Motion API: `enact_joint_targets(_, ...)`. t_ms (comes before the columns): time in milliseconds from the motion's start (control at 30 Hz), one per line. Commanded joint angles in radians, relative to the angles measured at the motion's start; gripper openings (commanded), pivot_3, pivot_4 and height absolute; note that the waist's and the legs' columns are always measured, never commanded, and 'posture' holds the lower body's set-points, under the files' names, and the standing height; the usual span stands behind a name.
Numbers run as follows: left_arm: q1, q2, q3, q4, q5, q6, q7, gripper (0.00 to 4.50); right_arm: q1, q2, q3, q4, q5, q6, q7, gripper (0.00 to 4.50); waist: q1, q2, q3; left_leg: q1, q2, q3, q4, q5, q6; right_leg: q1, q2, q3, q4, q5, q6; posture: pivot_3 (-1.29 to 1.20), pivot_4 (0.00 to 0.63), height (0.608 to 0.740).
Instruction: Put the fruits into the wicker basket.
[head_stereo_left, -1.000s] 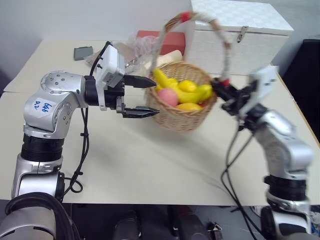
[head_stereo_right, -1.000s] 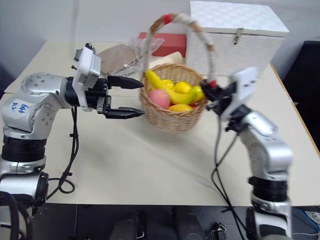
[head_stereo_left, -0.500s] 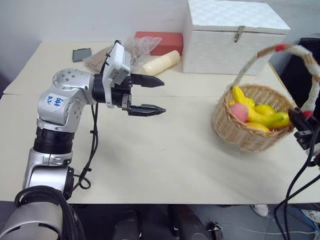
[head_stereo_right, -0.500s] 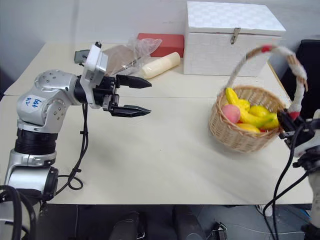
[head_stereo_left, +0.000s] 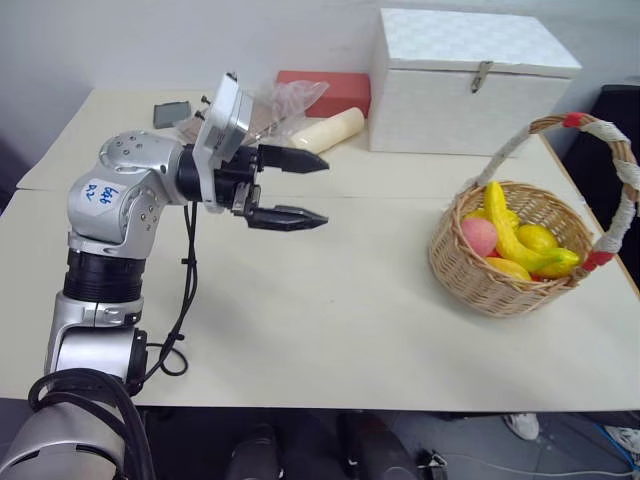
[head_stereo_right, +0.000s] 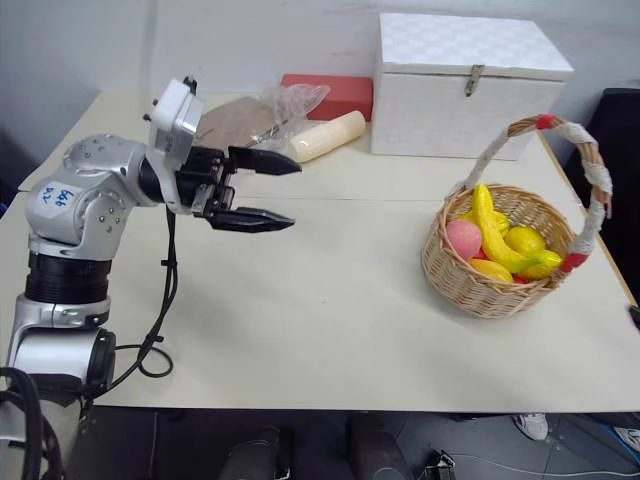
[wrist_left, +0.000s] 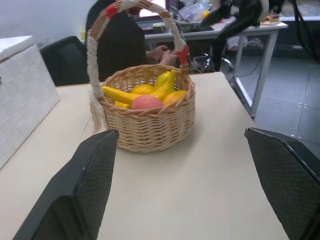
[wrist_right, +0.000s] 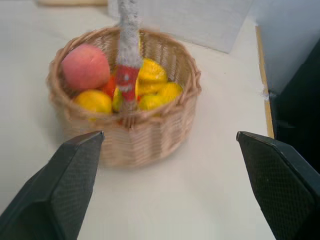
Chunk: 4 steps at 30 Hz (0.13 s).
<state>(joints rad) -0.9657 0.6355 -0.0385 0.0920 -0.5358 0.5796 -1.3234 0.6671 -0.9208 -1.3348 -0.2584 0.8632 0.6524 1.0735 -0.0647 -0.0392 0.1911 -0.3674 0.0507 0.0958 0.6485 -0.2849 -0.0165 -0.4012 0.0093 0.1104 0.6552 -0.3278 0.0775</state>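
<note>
The wicker basket stands on the table's right side, with its cloth-wrapped handle arched over it. Inside lie the fruits, among them a banana, a peach and lemons. My left gripper hovers open and empty over the table's left half, pointing at the basket. In the right wrist view my right gripper is open, its fingers spread wide just short of the basket, touching nothing.
A white lidded box stands at the back, with a red box, a cream roll and a crumpled plastic bag to its left. The basket stands close to the table's right edge. A person's hands show beyond the table.
The basket travelled from the table's middle to its right side, hanging from my right gripper. That gripper then opened, let go of the handle and drew back. The left gripper stayed put.
</note>
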Motion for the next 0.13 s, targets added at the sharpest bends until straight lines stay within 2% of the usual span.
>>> enact_joint_targets(33,0.000,0.009,0.026,-0.022,-0.020,-0.016,-0.011,4.23,0.023,-0.085,-0.105,0.078,0.057,0.064,0.143,4.43,-0.011,-0.001,0.000,0.001,0.001,-0.001,0.000,-0.001,0.000,0.003,-0.001,-0.001,-0.001,0.000,0.000,0.00,0.150,0.740)
enact_joint_targets(133,-0.003,-0.016,0.047,-0.003,-0.016,-0.032,0.038,4.23,-0.074,-0.147,-0.055,0.126,0.065,0.086,0.105,4.43,-0.017,-0.001,0.000,0.001,0.003,-0.002,0.000,-0.002,0.001,0.006,-0.003,-0.001,-0.004,0.001,0.002,0.00,0.150,0.740)
